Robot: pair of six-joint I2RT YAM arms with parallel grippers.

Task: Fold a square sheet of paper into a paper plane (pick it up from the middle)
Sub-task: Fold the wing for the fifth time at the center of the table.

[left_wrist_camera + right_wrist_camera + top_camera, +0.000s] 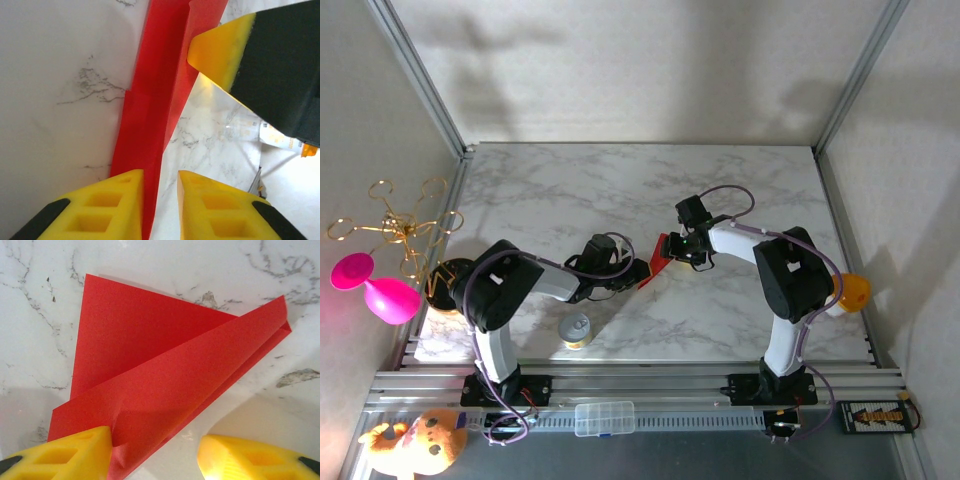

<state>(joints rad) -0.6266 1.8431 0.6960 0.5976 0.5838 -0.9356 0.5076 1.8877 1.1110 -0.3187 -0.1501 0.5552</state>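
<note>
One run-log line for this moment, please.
paper: folded, flaps loose | left gripper: open, straddling paper | right gripper: open, at paper's edge

No readable text.
The black placard at 5 o'clock of the top view carries orange marks, too small to make out.

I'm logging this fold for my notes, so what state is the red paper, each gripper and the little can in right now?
square sheet of paper: folded into overlapping triangles, layers loose, not yet a plane.
left gripper: jaws slightly apart, the paper's edge between them, unpinched.
right gripper: partly open, one finger touching the paper's creased corner.
can: upright on the table.
</note>
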